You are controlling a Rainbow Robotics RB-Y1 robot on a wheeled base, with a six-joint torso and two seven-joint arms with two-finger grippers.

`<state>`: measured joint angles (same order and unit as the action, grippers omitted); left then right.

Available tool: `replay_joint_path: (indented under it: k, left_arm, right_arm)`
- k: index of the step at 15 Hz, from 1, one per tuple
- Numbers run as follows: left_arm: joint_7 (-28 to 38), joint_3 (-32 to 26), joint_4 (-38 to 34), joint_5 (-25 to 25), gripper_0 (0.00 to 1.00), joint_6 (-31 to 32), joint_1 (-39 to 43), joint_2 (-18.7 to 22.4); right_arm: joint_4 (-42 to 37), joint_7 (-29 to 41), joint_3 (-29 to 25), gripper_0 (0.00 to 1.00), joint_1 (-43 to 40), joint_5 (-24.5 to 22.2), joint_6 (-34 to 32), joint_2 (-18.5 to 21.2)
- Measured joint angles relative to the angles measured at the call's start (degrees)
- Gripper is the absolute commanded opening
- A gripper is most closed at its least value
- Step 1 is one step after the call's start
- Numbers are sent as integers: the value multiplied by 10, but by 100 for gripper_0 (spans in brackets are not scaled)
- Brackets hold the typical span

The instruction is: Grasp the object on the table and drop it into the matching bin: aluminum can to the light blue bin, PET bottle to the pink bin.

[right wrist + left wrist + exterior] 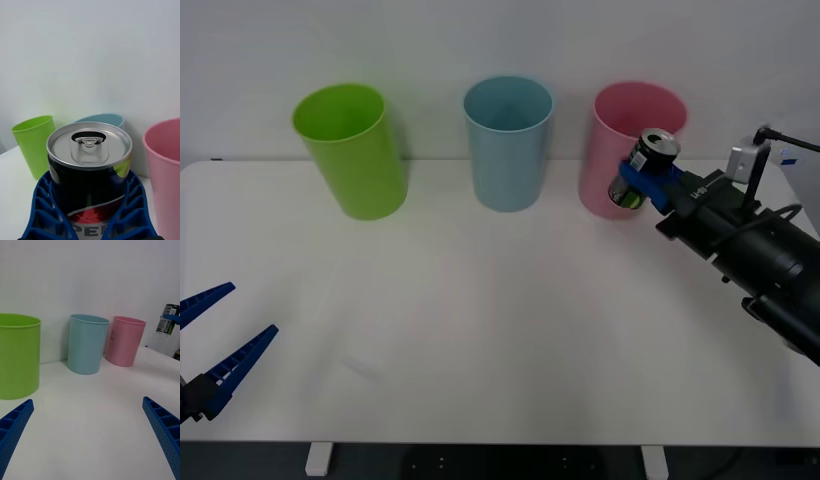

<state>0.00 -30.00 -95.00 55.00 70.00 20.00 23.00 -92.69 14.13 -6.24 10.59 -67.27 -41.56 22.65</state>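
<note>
White table with rounded corners, set against a plain pale wall; dark floor and the table's white feet visible below its near edge.

Three tall cup-shaped bins stand upright in a row along the far side of the table, apart from one another: lime green bin to the left; light blue bin in the middle; pink bin to the right; what can be seen of their insides looks bare, bottoms not visible.

Right gripper raised off the table in front of the pink bin, its blue ribbed fingers clamped on either side of the aluminum can; can black with yellow-green marks, red and white logo low on its side, silver top with pull-tab facing up, tilted slightly in the front view; it overlaps the pink bin's near wall there, contact unclear.

Left gripper low at the table's near left corner; fingers spread wide, holding nothing.
</note>
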Motion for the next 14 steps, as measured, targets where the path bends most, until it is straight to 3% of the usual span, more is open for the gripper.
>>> replay_joint_path:
  k: [7, 14]
  left_arm:
    - [0, 0, 0, 0, 100, 0, 0, 0]
    - [0, 0, 0, 0, 100, 0, 0, 0]
  right_arm:
    - [11, 105, 9, 0, 104, -76, 0, 6]
    - [210, 90, 47, 0, 289, -100, 0, 3]
